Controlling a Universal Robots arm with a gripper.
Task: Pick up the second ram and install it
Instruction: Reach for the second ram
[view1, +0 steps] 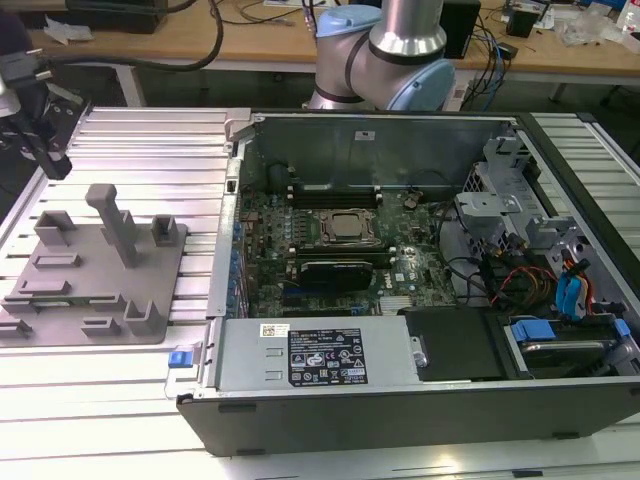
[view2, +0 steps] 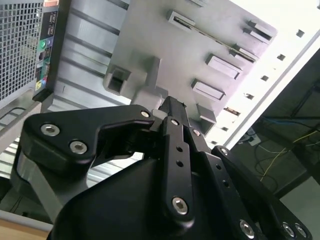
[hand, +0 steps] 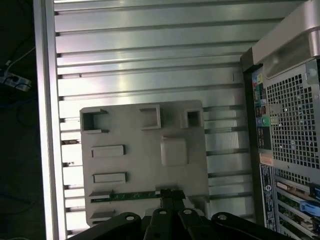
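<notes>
Hovering over the fixture (hand: 150, 125), the gripper (hand: 172, 194) shows fingers (hand: 164, 196) pressed together, empty; the second ram (hand: 125, 196) sits slotted; pickup likely needs them spread astride it.

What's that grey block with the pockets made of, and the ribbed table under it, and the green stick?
Grey block: probably plastic, matte even grey, maybe printed. Ribbed table: looks like aluminium, bright shiny grooved slats. Green stick: likely circuit board, green with small specks.

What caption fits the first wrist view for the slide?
Black gripper above the grey fixture plate holding the thin green ram stick, perforated computer case alongside.
</notes>
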